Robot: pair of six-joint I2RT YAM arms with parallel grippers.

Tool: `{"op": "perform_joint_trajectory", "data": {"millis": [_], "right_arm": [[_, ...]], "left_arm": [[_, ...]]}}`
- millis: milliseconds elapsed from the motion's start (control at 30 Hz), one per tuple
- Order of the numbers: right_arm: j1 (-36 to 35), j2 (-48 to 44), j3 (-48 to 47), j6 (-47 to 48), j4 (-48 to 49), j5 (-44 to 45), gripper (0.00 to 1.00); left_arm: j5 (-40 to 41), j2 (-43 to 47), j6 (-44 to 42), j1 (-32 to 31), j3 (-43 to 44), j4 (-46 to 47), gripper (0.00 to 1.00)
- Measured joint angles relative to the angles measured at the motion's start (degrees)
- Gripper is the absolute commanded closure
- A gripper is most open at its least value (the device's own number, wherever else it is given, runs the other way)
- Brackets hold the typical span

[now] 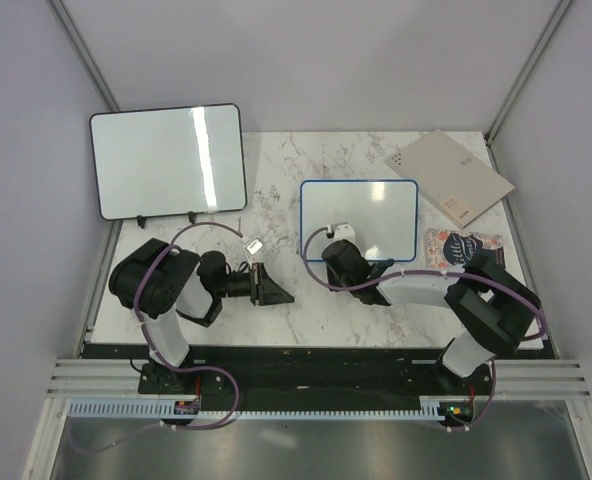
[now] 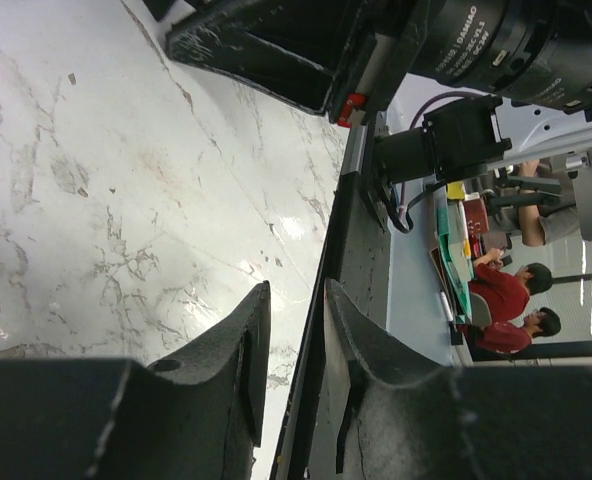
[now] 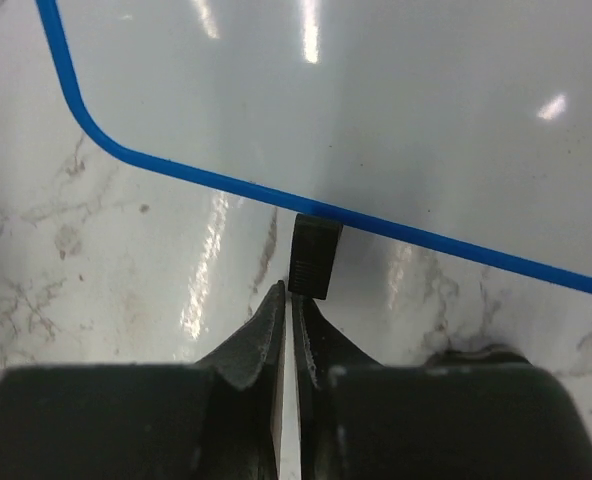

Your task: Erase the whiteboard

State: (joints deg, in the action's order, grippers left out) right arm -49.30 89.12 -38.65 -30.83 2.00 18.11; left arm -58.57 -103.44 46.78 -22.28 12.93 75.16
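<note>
The blue-framed whiteboard lies flat on the marble table, and its white face shows no writing. In the right wrist view its blue frame crosses the picture with one black foot sticking out. My right gripper is shut with nothing in it, its tips just short of that foot, at the board's near-left edge. My left gripper lies low over bare marble to the left of the board. Its fingers stand a narrow gap apart and hold nothing.
A larger black-framed whiteboard leans at the back left. A beige folder lies at the back right, with a patterned packet nearer on the right. The table's near edge runs close to the left fingers.
</note>
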Motion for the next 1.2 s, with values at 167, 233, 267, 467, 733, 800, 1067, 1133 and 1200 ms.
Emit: {"op": "perform_joint_trajectory", "data": {"millis": [167,233,267,467,733,800,1067,1133,1200], "right_arm": [[0.02,7.02,-7.02,2.93,0.94,1.09,0.92],[0.0,8.37,-8.7,3.76,0.87,0.7,0.91],[0.0,8.48,-8.87,4.11,0.85,0.31,0.89],[-0.02,0.79,-4.24,3.39,-1.57,-0.09,0.71],[-0.07,-22.38,0.13,-0.48,-10.27,10.93,0.71],[0.31,-24.83,0.28,-1.73,-12.39,14.58,0.71],[2.36,-19.76,0.81,-6.62,-21.46,21.68,0.69],[2.91,-18.93,0.81,-7.5,-23.08,22.32,0.69],[3.41,-18.18,0.81,-8.04,-24.11,22.86,0.71]], "left_arm": [[-0.02,0.0,0.0,-0.02,-0.22,-0.02,0.66],[-0.02,0.0,0.0,-0.07,-0.22,-0.02,0.66],[-0.02,0.0,0.0,-0.09,-0.22,-0.02,0.66],[0.17,0.0,0.02,-0.98,-0.02,-0.02,0.64],[4.74,-0.02,-1.46,-4.17,6.36,-0.07,0.66],[7.41,-0.02,-3.32,-5.46,8.83,-0.46,0.67],[20.81,0.26,-8.85,-8.81,15.82,-11.45,0.7],[24.63,1.01,-10.78,-10.08,17.25,-16.28,0.7],[27.54,2.03,-12.46,-11.45,18.45,-20.2,0.7]]}}
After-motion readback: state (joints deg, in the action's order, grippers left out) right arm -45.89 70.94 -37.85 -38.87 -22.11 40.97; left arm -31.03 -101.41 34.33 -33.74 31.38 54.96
